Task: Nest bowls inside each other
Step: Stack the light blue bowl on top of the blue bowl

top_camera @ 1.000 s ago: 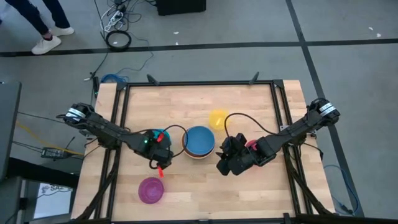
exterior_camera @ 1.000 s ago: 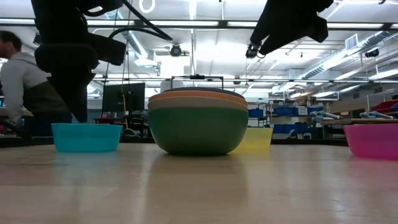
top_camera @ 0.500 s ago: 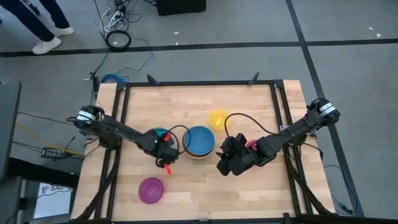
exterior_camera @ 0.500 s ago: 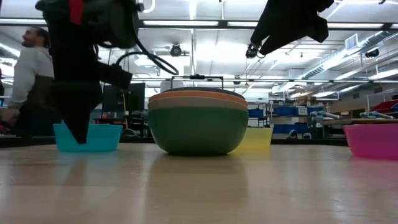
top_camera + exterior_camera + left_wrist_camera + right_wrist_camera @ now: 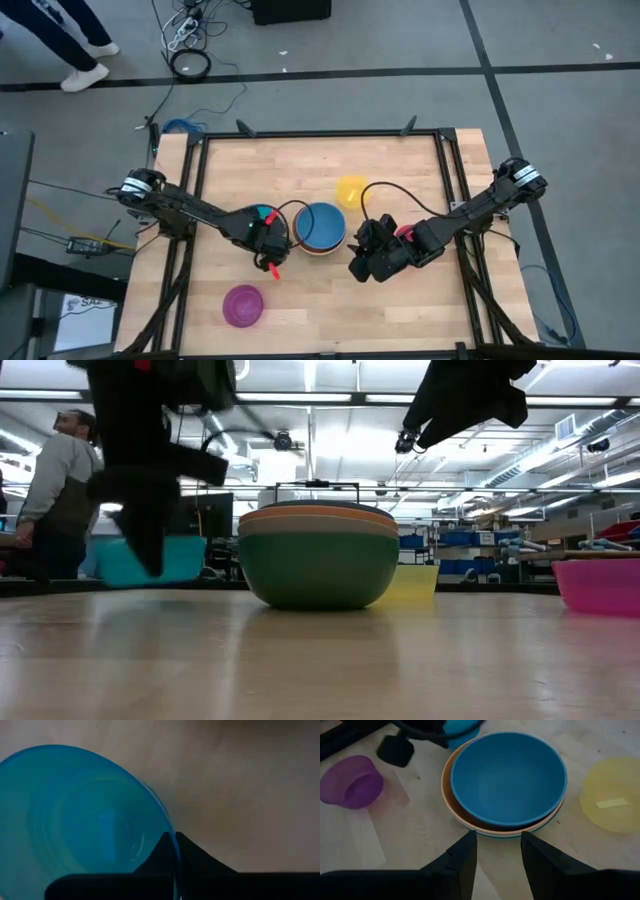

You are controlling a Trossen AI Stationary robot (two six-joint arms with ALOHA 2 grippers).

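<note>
A teal bowl [image 5: 85, 815] sits left of the stack, mostly hidden under my left gripper [image 5: 264, 226] in the high view. That gripper is shut on the bowl's rim. In the low view the teal bowl [image 5: 180, 560] looks slightly raised off the table. The stack [image 5: 320, 228] stands mid-table, with a blue bowl [image 5: 507, 775] on top, an orange one [image 5: 447, 795] under it and a green outer bowl [image 5: 318, 570]. My right gripper [image 5: 497, 840] hangs open just near-right of the stack, touching nothing. A yellow bowl [image 5: 350, 188] and a magenta bowl [image 5: 243, 305] rest on their bases. My left gripper pinches the teal bowl's rim [image 5: 172, 837], one finger [image 5: 157, 852] inside the bowl and the other [image 5: 197, 857] outside. The fingers come from above, pointing steeply down. The bowl stays roughly upright, mouth up; it seems just clear of the table.
The wooden table [image 5: 400, 310] has a black frame round its edges. Bare wood lies along the near edge and the far left. A person [image 5: 60, 500] stands beyond the table, and their shoes show on the floor.
My left gripper has moved down and toward the stack, then shut on the teal bowl's rim. The teal bowl has shifted a little toward the stack and looks raised off the table. My right gripper has kept still.
</note>
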